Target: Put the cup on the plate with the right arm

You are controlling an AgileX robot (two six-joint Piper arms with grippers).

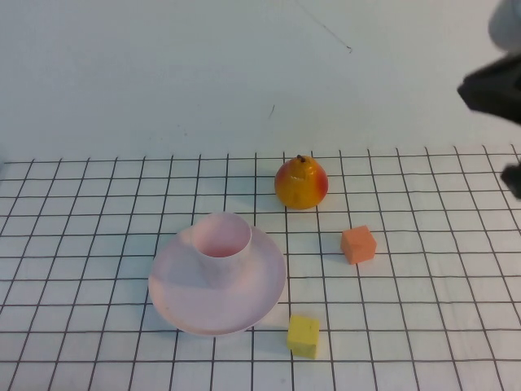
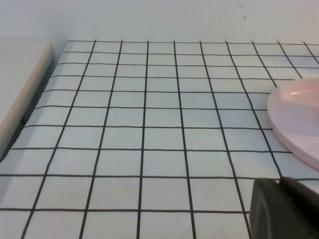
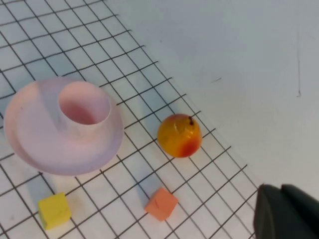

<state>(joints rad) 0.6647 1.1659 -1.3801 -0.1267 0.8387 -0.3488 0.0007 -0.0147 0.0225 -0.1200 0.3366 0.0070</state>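
Note:
The pale pink cup (image 1: pixel 221 240) stands upright on the far part of the round pale pink plate (image 1: pixel 175 301), left of the mat's middle. Both also show in the right wrist view, the cup (image 3: pixel 84 107) on the plate (image 3: pixel 30 129). My right arm (image 1: pixel 495 88) is raised at the far right edge, well away from the cup. My right gripper (image 3: pixel 279 188) is shut and empty, above the mat's far right edge. My left gripper (image 2: pixel 279 180) is shut and empty, low over the mat to the left of the plate (image 2: pixel 299 114); it is out of the high view.
A yellow-red pear (image 1: pixel 301 182) stands behind and right of the plate. An orange cube (image 1: pixel 358 244) lies to the plate's right and a yellow cube (image 1: pixel 303 336) near its front right. A pale raised ledge (image 2: pixel 20 94) borders the mat on the left.

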